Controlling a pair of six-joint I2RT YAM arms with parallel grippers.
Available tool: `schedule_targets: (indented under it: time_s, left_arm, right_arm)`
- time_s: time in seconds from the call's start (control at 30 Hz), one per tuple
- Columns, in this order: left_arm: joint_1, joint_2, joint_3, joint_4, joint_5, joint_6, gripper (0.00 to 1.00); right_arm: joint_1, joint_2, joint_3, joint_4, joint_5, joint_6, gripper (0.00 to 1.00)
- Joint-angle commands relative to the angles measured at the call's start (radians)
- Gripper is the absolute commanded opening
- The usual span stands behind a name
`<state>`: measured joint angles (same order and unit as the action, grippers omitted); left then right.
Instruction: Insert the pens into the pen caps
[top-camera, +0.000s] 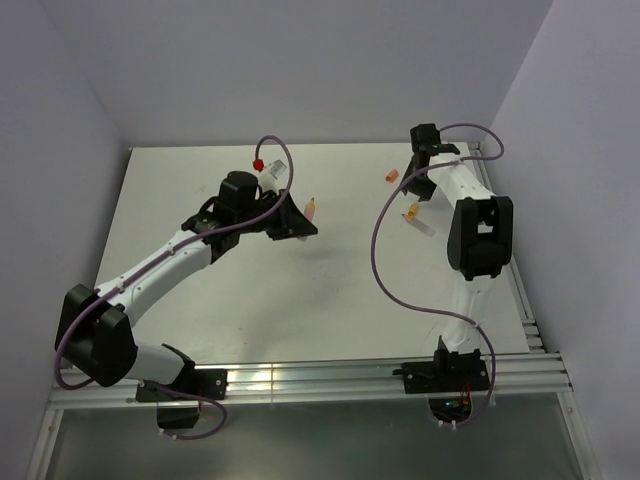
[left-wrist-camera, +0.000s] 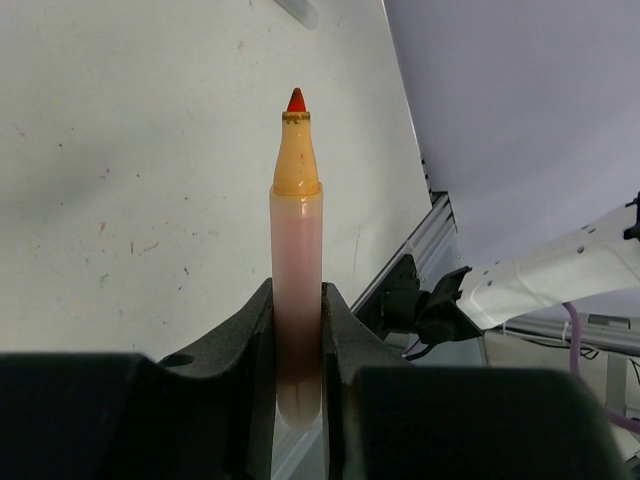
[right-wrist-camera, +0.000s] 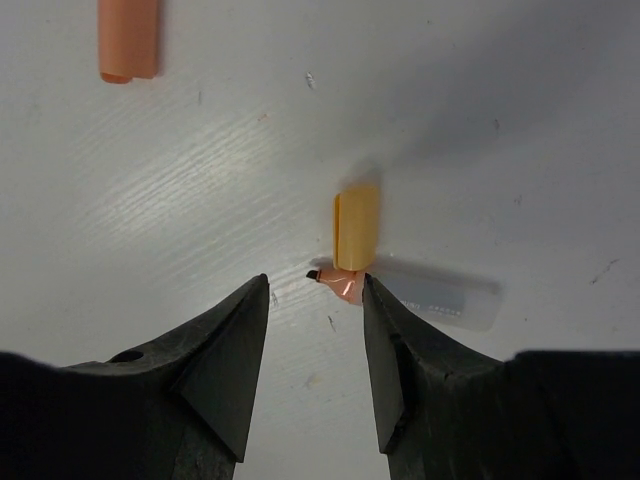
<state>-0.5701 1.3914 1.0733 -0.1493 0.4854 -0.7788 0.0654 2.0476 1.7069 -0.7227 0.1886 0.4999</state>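
My left gripper (top-camera: 299, 222) (left-wrist-camera: 297, 330) is shut on a pale pink pen (left-wrist-camera: 297, 260) (top-camera: 311, 207), held above the table. The pen's orange neck and red tip point away from the wrist. My right gripper (top-camera: 414, 191) (right-wrist-camera: 315, 285) hangs open just over the table at the back right. Just past its fingertips lies a clear-bodied pen (right-wrist-camera: 440, 300) (top-camera: 425, 228) with a pinkish neck and black nib, and a yellow-orange pen cap (right-wrist-camera: 356, 228) (top-camera: 410, 211) touches that neck. A second orange pen cap (right-wrist-camera: 129, 40) (top-camera: 392, 176) lies further off, apart from both.
A clear piece (top-camera: 275, 166) with a red end sits up on the left wrist by the gripper. Grey walls close in the back and both sides. An aluminium rail (top-camera: 380, 375) runs along the near edge by the arm bases.
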Motion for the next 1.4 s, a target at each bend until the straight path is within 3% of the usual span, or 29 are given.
schedule_targets:
  time_s: [0.0,0.9,1.37]
  left_arm:
    - [-0.004,-0.02,0.034,-0.026,0.041,0.061,0.0]
    - [0.027,0.021,0.013,0.011,0.084,0.052,0.0]
    - [0.041,0.044,0.002,0.031,0.104,0.038,0.0]
  right_arm:
    - [-0.006,0.017,0.051,-0.004,0.043,-0.014,0.5]
    - [-0.038,0.181,0.151,-0.029,0.037,-0.049,0.5]
    - [-0.038,0.174,0.071,0.012,0.012,-0.043,0.5]
